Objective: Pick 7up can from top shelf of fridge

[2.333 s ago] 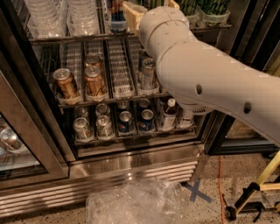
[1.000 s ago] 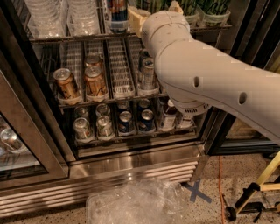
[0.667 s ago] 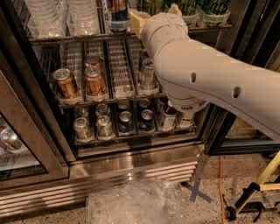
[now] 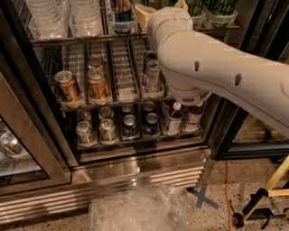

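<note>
The step in hand looks like the reach into the fridge (image 4: 135,170) toward the top shelf (image 4: 81,40). The 7up can (image 4: 220,8) stands in a plastic cup at about 1 o'clock in the view, with another green can (image 4: 195,6) just beside it at its 9 o'clock, nearer the arm. To do this well, I judge the gripper (image 4: 148,13) should travel toward 3 o'clock along the shelf, away from the blue-and-red can (image 4: 122,9) at its 9 o'clock. It should line up squarely on one green can and close around its middle, then lift it clear of the cup before drawing back. The pale arm (image 4: 216,67) enters from 3 o'clock and slants up to 12 o'clock, its bulky wrist in front of the shelf rail. The gripper is mostly hidden behind that wrist, so how wide it stands and whether it holds anything I cannot tell.
</note>
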Available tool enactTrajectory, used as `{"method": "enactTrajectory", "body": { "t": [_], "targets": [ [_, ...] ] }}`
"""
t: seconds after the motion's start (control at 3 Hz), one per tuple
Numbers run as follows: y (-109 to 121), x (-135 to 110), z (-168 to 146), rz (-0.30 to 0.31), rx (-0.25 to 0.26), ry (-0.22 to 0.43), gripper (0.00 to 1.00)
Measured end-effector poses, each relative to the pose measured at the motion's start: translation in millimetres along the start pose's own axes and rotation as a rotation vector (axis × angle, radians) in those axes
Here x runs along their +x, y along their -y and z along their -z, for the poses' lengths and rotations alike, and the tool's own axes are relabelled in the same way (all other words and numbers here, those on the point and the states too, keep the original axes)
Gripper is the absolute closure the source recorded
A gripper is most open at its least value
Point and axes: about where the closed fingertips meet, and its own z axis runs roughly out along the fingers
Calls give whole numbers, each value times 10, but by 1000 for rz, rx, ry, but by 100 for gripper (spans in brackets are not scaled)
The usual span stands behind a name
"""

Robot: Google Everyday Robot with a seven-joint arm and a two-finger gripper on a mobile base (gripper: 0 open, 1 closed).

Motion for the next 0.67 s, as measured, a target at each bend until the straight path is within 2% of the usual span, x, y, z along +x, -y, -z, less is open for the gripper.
{"method": "enactTrajectory", "body": {
  "t": [0.67],
  "targets": [
    [137, -113, -140, 24, 30, 17, 25]
  ]
}}
